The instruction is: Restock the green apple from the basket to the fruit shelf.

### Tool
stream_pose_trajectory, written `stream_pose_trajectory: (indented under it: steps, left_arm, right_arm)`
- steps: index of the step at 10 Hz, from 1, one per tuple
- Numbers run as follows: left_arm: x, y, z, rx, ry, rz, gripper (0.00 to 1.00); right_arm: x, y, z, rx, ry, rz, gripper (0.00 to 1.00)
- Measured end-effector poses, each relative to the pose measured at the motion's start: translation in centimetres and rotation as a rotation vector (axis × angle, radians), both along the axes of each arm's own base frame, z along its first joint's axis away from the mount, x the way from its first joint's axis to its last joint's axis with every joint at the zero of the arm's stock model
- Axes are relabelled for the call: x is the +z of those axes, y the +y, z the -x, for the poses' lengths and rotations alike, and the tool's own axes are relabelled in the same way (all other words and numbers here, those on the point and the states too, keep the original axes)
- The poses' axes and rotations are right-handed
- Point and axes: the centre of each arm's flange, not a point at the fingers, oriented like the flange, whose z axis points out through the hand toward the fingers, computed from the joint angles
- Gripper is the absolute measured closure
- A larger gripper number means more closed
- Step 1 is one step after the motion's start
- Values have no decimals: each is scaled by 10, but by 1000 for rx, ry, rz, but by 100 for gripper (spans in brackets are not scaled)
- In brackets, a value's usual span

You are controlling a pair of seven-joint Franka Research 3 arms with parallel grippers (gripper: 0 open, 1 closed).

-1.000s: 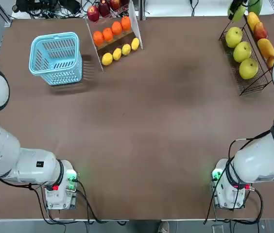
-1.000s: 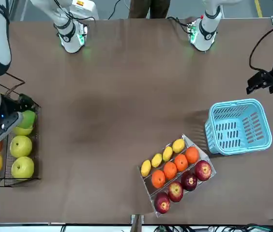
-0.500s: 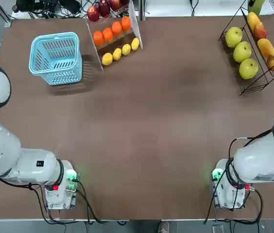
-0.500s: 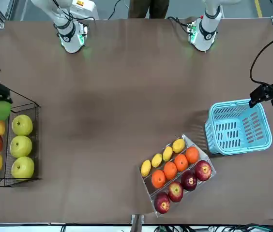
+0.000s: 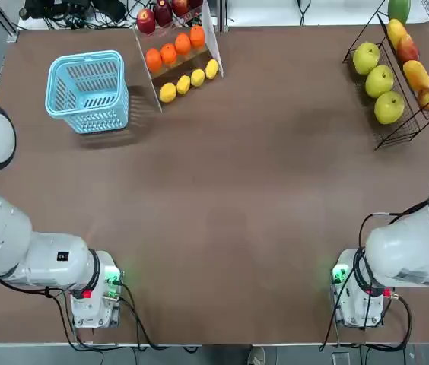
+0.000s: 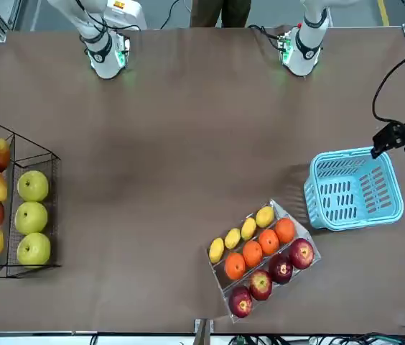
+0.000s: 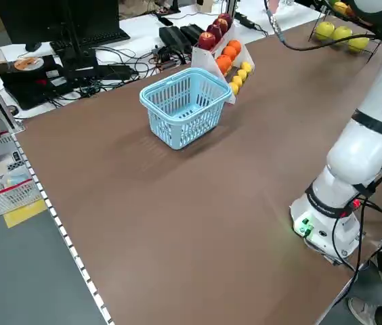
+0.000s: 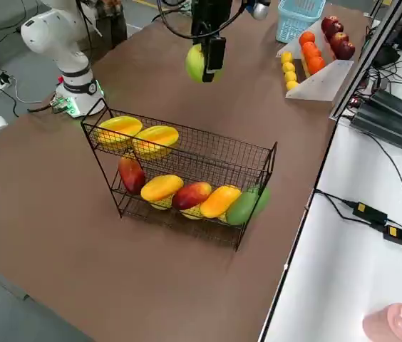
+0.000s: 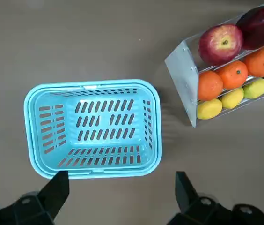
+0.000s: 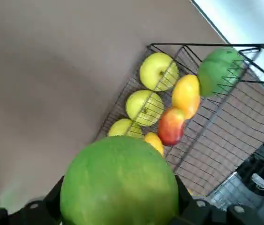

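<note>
The right gripper [image 8: 205, 53] hangs in the air above the table [image 5: 260, 190], raised higher than the fruit shelf [image 8: 187, 153], with its fingers [image 8: 216, 53] closed around the green apple [image 10: 119, 183]; in the right wrist view the apple fills the space between the two fingers, and the shelf lies below and beyond it. The shelf stands at the table's far right corner, and its lower tier shows three big yellow-green fruits [image 5: 379, 80] in a row beside a row of yellow and orange-red fruits [image 5: 411, 62], with one larger green fruit [image 5: 398, 9] at the far end. The left gripper [image 9: 118, 199] hovers over the near edge of the basket [image 5: 89, 90], its two fingers spread wide apart and holding nothing. The basket sits upright at the table's far left, with nothing inside it. Just beside the basket, to its right, a white stand [image 5: 178, 49] carries rows of lemons [image 5: 189, 78], oranges [image 5: 175, 47] and red apples [image 5: 161, 14].
</note>
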Motion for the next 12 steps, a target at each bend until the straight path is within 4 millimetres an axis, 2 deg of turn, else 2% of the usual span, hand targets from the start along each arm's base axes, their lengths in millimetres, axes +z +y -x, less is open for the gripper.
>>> stream_pose_trajectory:
  steps: [2,4,6,9,12]
  left_arm:
    - [1,1,1,1,1,0,0]
    - [1,1,1,2,1,0,0]
    - [1,5,1,7,1,0,0]
    - [2,30,1,47,-1,-2,0]
    - [2,32,1,50,-1,-2,0]
  right_arm:
    - [-18,-34,-8,24,0,13,11]
    - [-28,-53,-13,41,-7,19,11]
    - [-26,-62,-17,61,-27,29,11]
    - [-16,-67,-31,151,-99,67,11]
    - [-41,-83,-44,175,-98,75,11]
